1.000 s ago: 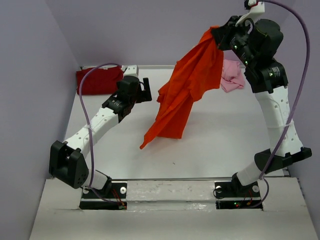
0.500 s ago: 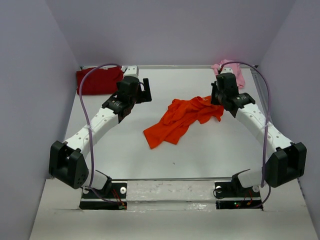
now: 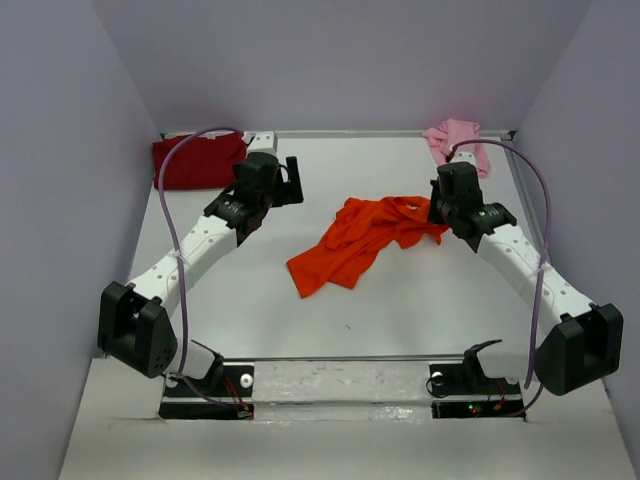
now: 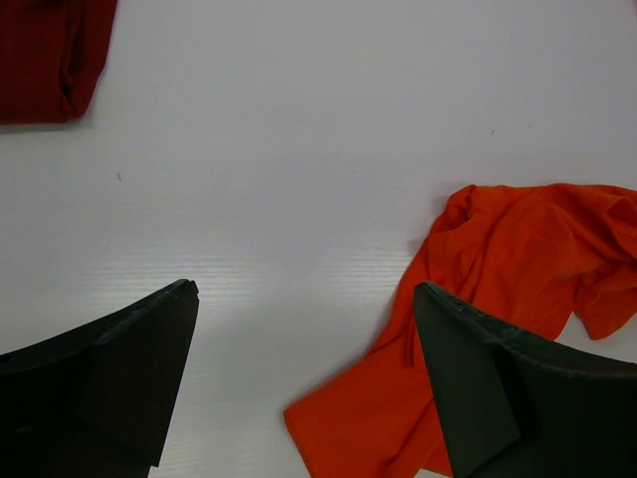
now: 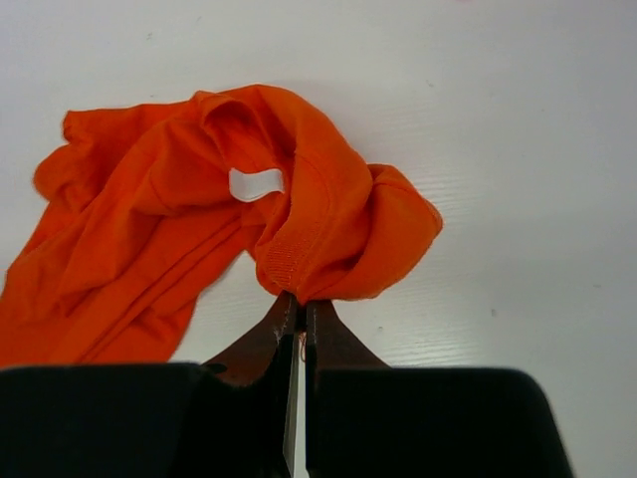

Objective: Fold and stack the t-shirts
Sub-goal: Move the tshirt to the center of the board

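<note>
Mid-table, right of centre: orange shirt (image 3: 360, 240) lies in a crumpled heap, not spread out; a long tail trails toward near-left.
Far-left corner: dark red shirt (image 3: 195, 162) sits in a compact lump vs the back wall. Can't tell if folded or just bunched. Well apart from the orange shirt.
Far-right corner: pink shirt (image 3: 457, 140) is bunched up, just behind the right arm.
Right gripper (image 3: 437, 215): down at table level, jaws clenched on a thin pinch of the orange shirt near the collar. Wrist view shows cloth bulging right at the tips, w/ a white tag (image 5: 256, 183) in the neck hole.
Left gripper (image 3: 284, 180): jaws wide, nothing btwn them. It hovers over bare table (image 3: 400, 310); the orange shirt's edge is near its right finger in the wrist view.
Stage (my read): early. No stack yet, and the orange shirt needs flattening first.
Risk 1: the pinch is tiny, so a drag or lift could let the cloth slip out and the shirt drops in a worse heap.
Risk 2: pulling from the collar alone, w/ no second hold, prob. drags the whole bundle instead of spreading it, twists incl.
Risk 3: the left gripper coming down on the heap may grab 2+ layers, so the fold comes out lopsided.
Risk 4: a wide swing of the right arm could catch the pink shirt behind it.
</note>
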Robot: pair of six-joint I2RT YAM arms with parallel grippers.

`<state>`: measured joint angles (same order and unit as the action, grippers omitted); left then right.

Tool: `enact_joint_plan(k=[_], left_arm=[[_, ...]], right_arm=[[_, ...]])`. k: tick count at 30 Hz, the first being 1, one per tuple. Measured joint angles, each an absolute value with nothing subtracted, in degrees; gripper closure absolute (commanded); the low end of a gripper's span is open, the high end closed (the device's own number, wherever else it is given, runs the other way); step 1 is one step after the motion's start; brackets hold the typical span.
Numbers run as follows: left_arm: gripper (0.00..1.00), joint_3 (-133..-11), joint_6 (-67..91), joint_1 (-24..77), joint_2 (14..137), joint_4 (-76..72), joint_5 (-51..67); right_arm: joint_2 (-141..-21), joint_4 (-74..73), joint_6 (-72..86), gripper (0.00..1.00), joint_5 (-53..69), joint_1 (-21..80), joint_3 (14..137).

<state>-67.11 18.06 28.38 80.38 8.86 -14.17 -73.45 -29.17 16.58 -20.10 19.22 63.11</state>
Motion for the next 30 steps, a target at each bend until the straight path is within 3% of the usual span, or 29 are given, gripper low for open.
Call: enact_joint_plan(k=[10,22,23,24,26,30], left_arm=[[0.01,-67.1,18.0,28.4,80.4,8.9,-14.9],[0.01,-67.1,17.1,30.8,80.4,8.9,-15.9],[0.01,-67.1,17.1,30.8,80.4,8.9,-15.9],[0.01,-67.1,17.0,30.8,80.4,8.9,-15.9],[0.01,-67.1,17.0,30.8,80.4,8.9,-15.9],[0.01,-67.1,17.0,30.8,80.4,8.9,-15.9]], right_arm=[[-74.9,-28.7,17.9,1.0,-1.9,19.2,72.1],[-111.4,-24.8,16.1,0.99,0.8,19.2,99.9],[-114.0,-25.0,15.7,0.74,0.9,19.2,101.3],[-116.6,-25.5,15.2,0.59,0.9,19.2,103.0],[-121.8,-27.9,14.5,0.41,0.8,19.2,107.8],[-128.3,-31.4,12.2,0.36,-0.5,19.2,114.9]])
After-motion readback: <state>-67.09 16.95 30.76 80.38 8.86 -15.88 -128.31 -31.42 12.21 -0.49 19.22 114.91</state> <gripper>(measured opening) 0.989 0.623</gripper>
